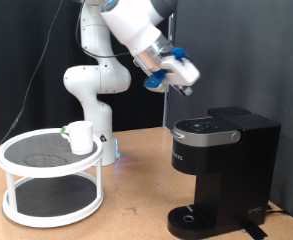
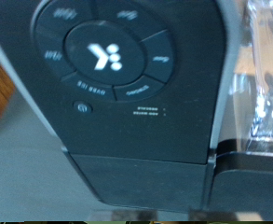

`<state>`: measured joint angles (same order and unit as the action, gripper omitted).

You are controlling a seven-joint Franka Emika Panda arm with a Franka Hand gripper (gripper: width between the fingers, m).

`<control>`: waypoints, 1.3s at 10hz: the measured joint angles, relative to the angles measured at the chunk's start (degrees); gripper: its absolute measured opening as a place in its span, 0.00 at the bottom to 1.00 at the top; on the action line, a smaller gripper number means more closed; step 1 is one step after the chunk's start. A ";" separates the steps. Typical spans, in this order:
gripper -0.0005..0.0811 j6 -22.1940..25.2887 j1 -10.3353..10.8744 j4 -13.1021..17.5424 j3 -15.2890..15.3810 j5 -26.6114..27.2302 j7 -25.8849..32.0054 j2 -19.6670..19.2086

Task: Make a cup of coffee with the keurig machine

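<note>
The black keurig machine (image 1: 222, 168) stands on the wooden table at the exterior view's right, with its lid down and its round drip base (image 1: 191, 216) bare. The white cup (image 1: 80, 136) stands upright on the top shelf of a white round rack at the exterior view's left. My gripper (image 1: 184, 84) hangs in the air just above and slightly left of the machine's lid, touching nothing. The wrist view looks down on the lid's round button panel (image 2: 103, 54) from close; my fingertips just show at the bottom edge there. Nothing shows between the fingers.
The white two-tier round rack (image 1: 48, 180) with dark mesh shelves stands at the table's left. The robot's white base (image 1: 94, 95) is behind it. The machine's clear water tank (image 2: 263, 84) sits beside the lid. A black curtain hangs behind.
</note>
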<state>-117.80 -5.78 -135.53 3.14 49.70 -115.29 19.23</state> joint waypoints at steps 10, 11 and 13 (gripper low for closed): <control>0.01 1.99 -6.17 -12.06 -1.08 -0.83 -21.27 13.55; 0.01 2.35 -7.53 -13.49 -1.17 -2.50 -22.79 15.58; 0.01 5.47 -9.48 -15.56 -2.57 -5.84 -22.49 19.04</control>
<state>-112.33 -15.26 -151.09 0.57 43.85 -137.77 38.27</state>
